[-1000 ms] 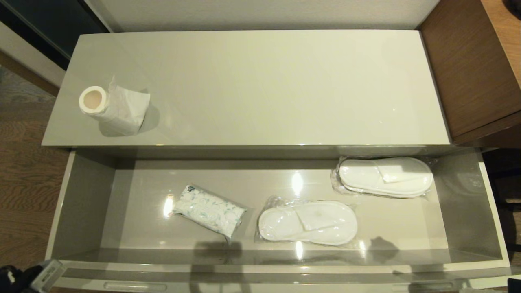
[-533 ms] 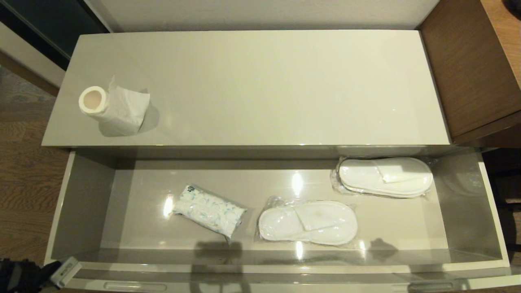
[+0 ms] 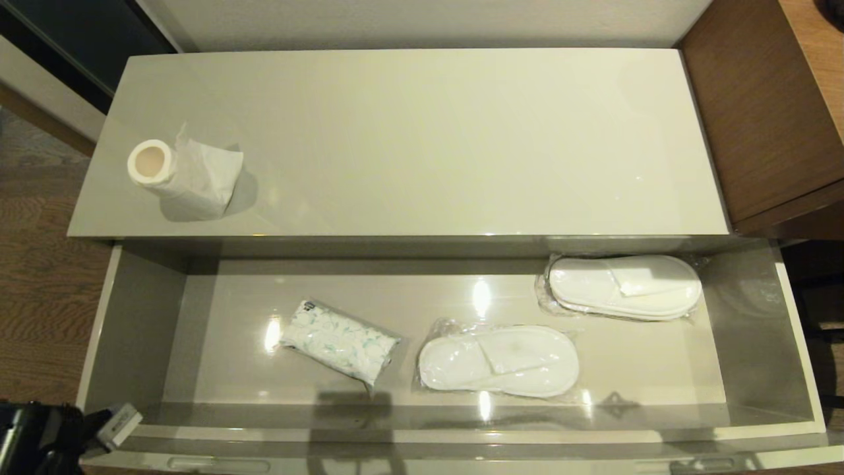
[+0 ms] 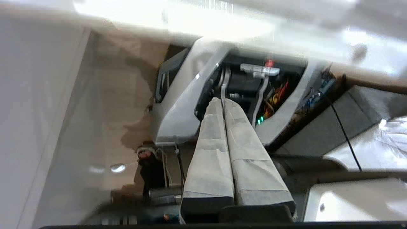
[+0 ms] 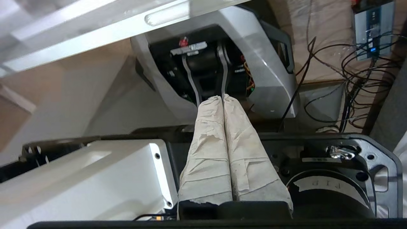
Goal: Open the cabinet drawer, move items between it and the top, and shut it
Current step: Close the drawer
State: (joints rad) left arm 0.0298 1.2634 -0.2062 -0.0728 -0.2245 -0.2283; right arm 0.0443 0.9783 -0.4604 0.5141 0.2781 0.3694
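The cabinet drawer [image 3: 758, 330] is pulled wide open below the glossy cream top [image 3: 422, 145]. Inside it lie a patterned tissue pack [image 3: 339, 342] and two bagged pairs of white slippers, one in the middle [image 3: 499, 360] and one at the back right [image 3: 624, 286]. A toilet paper roll [image 3: 181, 175] lies on the top at the left. My left arm [image 3: 46, 439] shows at the head view's lower left corner, outside the drawer. The left gripper [image 4: 222, 101] is shut and empty, pointing down at the robot base. The right gripper [image 5: 221, 97] is likewise shut and empty, below the drawer front [image 5: 95, 31].
Two slot handles [image 3: 217, 465] [image 3: 702, 465] run along the drawer's front edge. A brown wood-grain cabinet [image 3: 765, 112] adjoins on the right. Wood floor [image 3: 39, 297] lies to the left. Cables [image 5: 356, 70] trail on the floor by the robot base.
My left arm has crept further into the head view's lower left corner, toward the drawer's front corner. The shadow on the drawer's front right has shrunk. The items have not moved.
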